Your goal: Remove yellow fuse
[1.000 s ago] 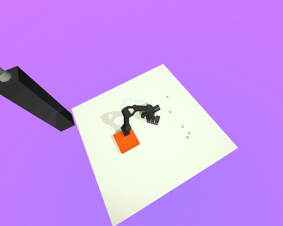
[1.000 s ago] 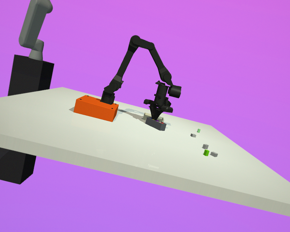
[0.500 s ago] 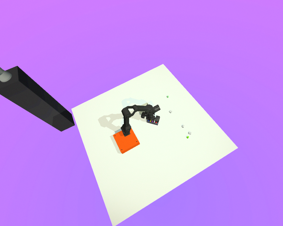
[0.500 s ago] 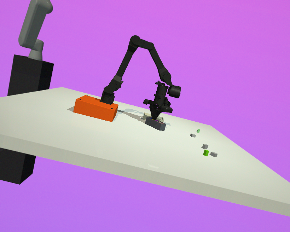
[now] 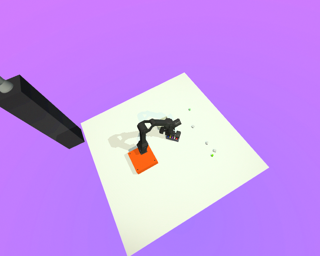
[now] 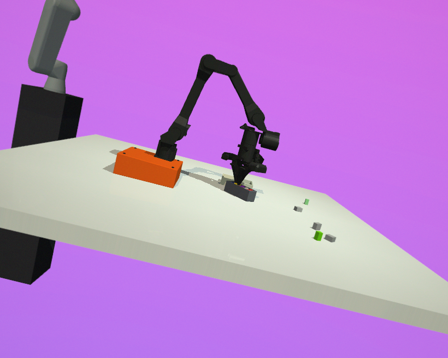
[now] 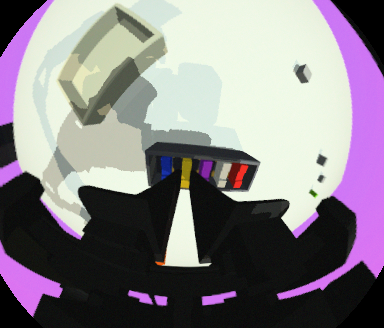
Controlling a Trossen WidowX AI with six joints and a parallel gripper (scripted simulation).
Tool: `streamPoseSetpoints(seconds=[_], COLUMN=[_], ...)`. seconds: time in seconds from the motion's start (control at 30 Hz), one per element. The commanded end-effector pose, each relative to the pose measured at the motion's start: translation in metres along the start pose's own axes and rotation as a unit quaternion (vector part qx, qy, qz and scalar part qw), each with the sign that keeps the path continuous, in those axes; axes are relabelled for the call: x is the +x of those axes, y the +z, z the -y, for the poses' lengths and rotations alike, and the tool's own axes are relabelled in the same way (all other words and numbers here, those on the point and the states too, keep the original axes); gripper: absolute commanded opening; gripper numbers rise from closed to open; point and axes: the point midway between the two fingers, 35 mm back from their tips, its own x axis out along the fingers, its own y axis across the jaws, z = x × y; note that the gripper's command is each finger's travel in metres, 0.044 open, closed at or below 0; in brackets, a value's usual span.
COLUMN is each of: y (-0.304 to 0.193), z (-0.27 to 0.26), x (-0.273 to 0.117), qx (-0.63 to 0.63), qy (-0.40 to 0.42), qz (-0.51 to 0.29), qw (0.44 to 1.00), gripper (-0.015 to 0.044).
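Observation:
The yellow fuse [image 7: 186, 167] stands in the dark fuse block [image 7: 201, 148] [image 6: 237, 192] [image 5: 171, 139], between the blue fuse [image 7: 166, 167] and the purple fuse [image 7: 205, 170]. My gripper [image 7: 185, 173] [image 6: 237, 183] points down over the block and is shut on the yellow fuse, with one fingertip on each side of it. The fingertips hide part of the fuse, and I cannot tell how deep it sits. The pale beige tray [image 7: 92, 117] [image 6: 236, 179] lies behind the block, on its far left in the wrist view, and the arm partly covers it in the top view.
In the block, a white fuse [image 7: 223, 175] and a red fuse [image 7: 240, 176] stand right of the purple one. Small grey cubes [image 6: 298, 208] and green cubes [image 6: 318, 235] lie to the right. The orange base box [image 5: 142, 159] [image 6: 147, 169] is under the arm.

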Motion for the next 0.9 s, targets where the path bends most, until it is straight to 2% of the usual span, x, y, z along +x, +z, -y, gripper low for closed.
streamPoseSetpoints(seconds=[0.0,0.87], y=[0.001,0.001], z=[0.001,0.001], x=[-0.003,-0.016], qx=[0.000,-0.001], qy=[-0.001,0.000], qz=[0.001,0.002], qw=[1.000,1.000], gripper=[0.0000,0.0000])
